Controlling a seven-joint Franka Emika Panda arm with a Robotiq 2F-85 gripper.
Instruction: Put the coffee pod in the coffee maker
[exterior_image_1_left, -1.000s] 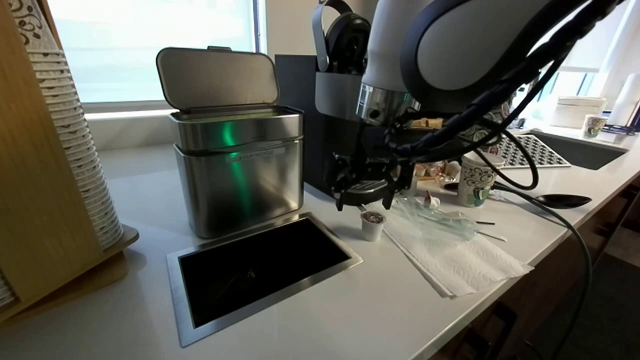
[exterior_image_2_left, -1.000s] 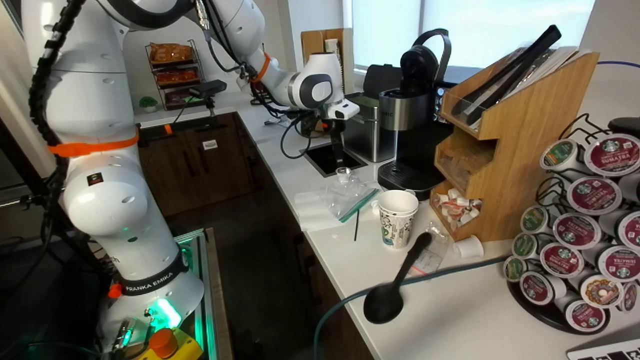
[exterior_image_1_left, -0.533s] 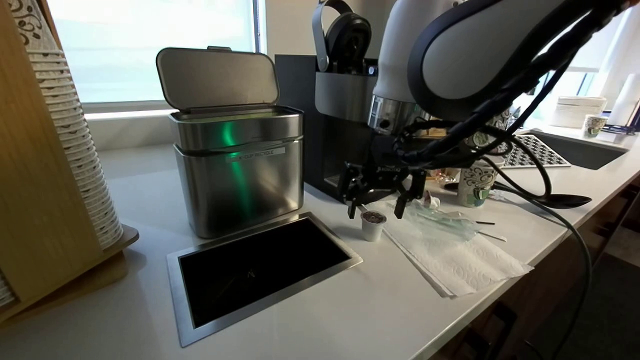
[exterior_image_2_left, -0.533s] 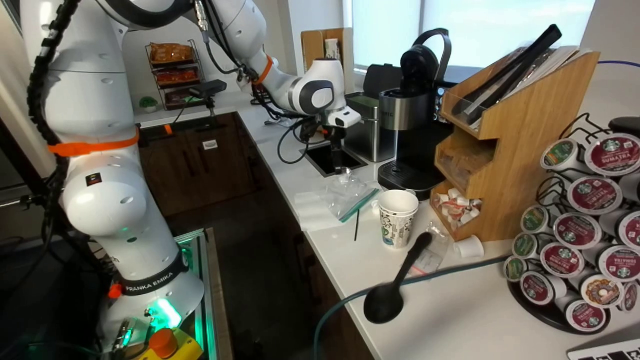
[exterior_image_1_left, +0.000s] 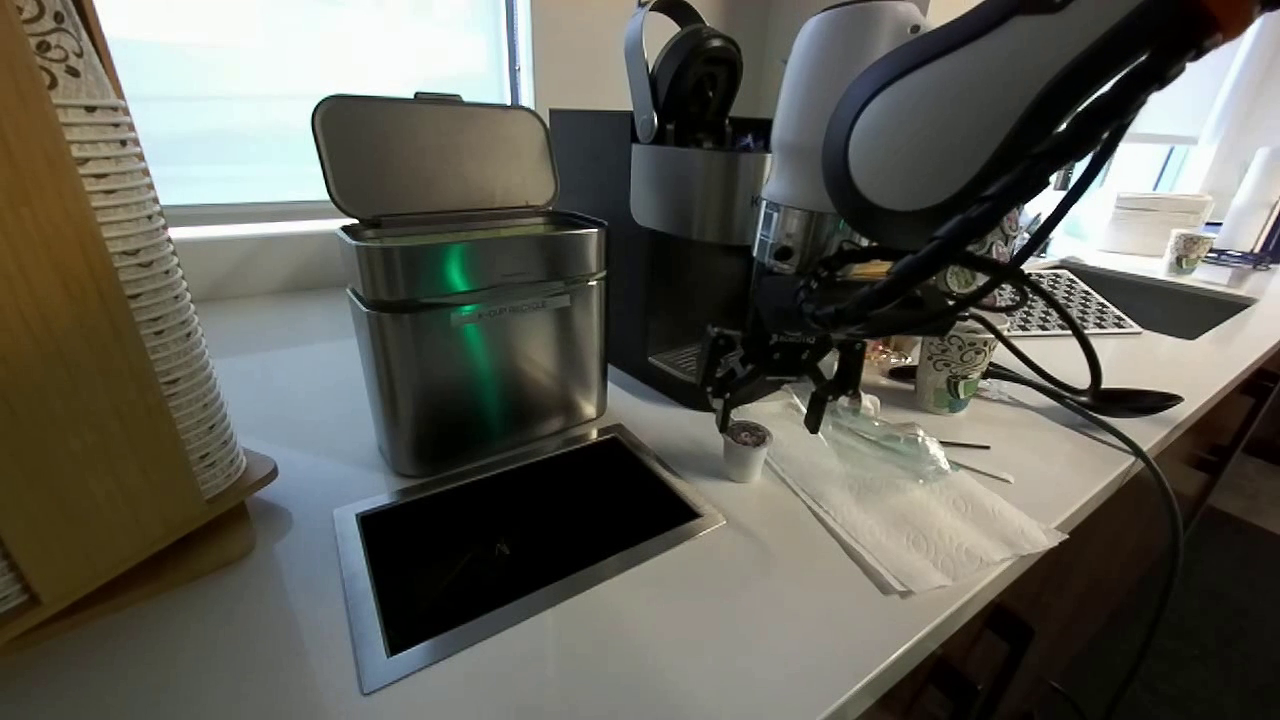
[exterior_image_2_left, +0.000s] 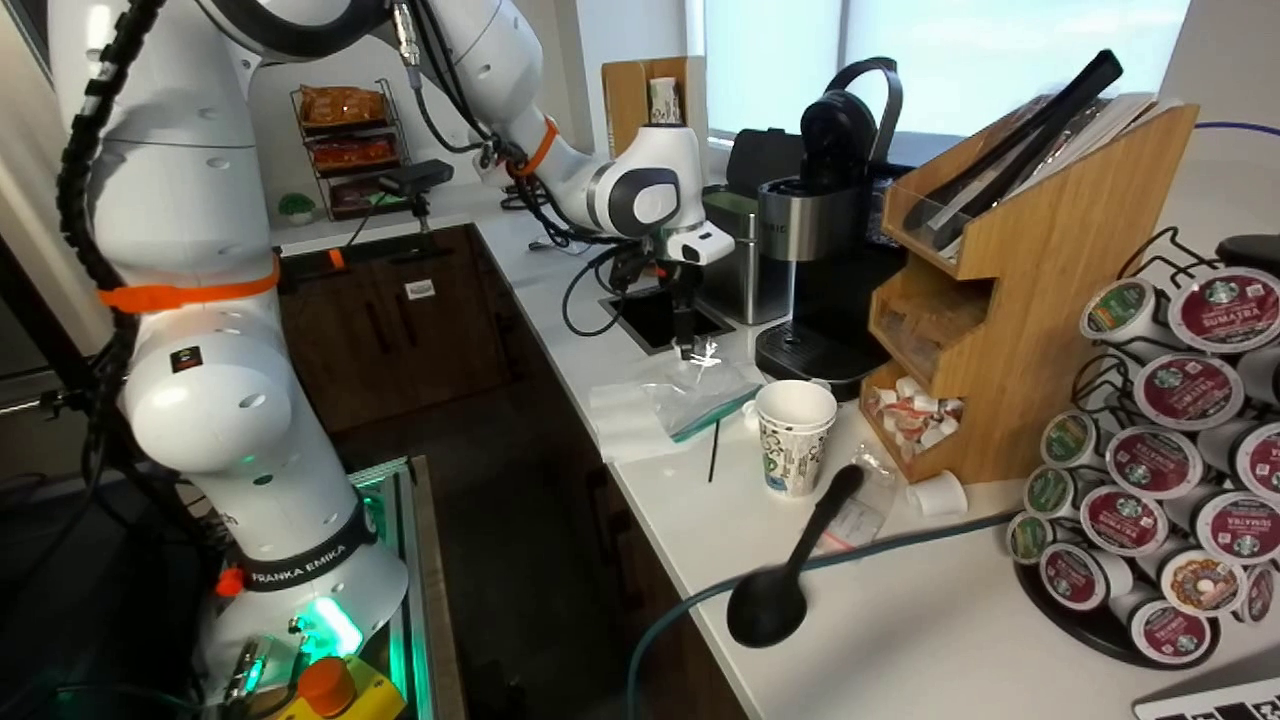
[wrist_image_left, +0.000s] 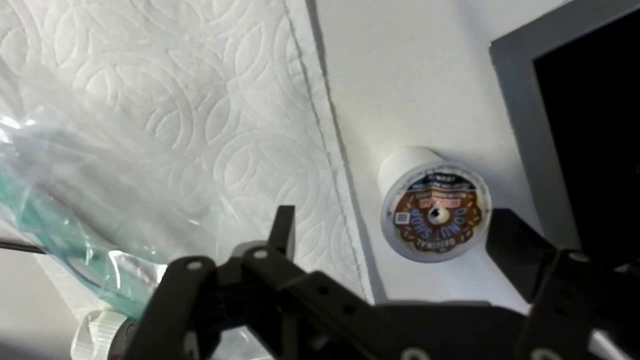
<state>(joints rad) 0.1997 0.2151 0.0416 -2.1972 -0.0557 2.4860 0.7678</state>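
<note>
White and tapered, the coffee pod (exterior_image_1_left: 745, 458) stands upright on the bench (exterior_image_1_left: 720, 620) in an exterior view: long axis vertical, printed lid uppermost, narrow end down, between the steel-framed hole (exterior_image_1_left: 545, 597) and the paper towel (exterior_image_1_left: 930, 545). The claw (exterior_image_1_left: 769, 420), set wide, points down at it; the finger nearer the bin (exterior_image_1_left: 490, 370) has its tip at the lid's rim, though contact cannot be judged. Behind, the coffee maker (exterior_image_1_left: 690, 195), top raised, is partly covered by the arm (exterior_image_1_left: 930, 140).

In an exterior view, the clear bag (exterior_image_2_left: 690, 390) lies in front of the claw's tips, and the pod cannot be made out. The fingers appear edge-on, so their spacing is not readable from this angle.

In the wrist view, the lid, lettered DONUT SHOP, faces the camera, the pod's side showing past its upper-left edge; the long axis is thus seen at a slant. The pod appears between the fingers, just beside the one nearer the hole. The claw's base is cut off below, the hole at the right. A small white object (wrist_image_left: 100, 332), lower left, is cut off and hard to identify.
</note>
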